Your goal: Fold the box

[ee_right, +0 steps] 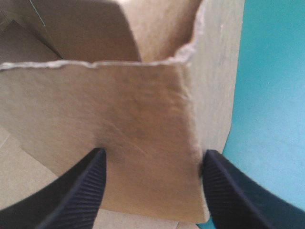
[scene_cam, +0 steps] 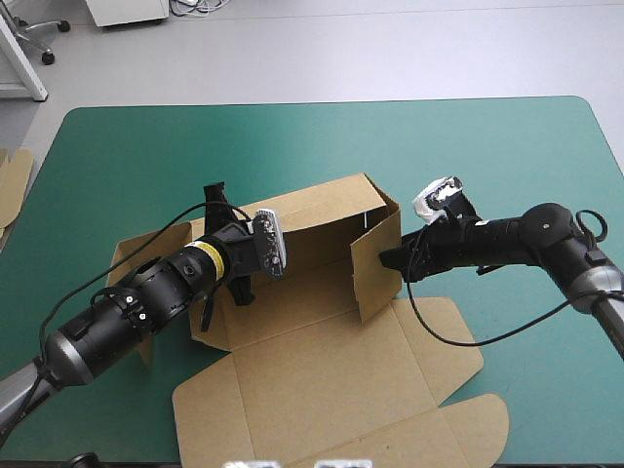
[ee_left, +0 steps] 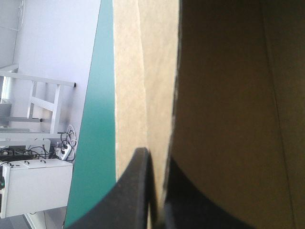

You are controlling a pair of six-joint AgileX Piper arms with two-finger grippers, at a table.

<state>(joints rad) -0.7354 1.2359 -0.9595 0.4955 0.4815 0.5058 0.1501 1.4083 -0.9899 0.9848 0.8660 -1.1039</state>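
Left claw tight on box, right claw wide at flap, spare board at table edge

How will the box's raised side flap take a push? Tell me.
Probably stiff yet hinging: the box has walls raised along creases, its side flap upright. Likely light: the left gripper pinches only thin board. A push may swing the flap inward.

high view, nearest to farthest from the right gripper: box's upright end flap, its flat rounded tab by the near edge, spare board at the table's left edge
1. Upright brown board end flap: against the right gripper, its open jaws at it.
2. Flat rounded brown tab: near right corner of the teal-green table.
3. Pale brown spare board sheet: far off at the table's left edge.
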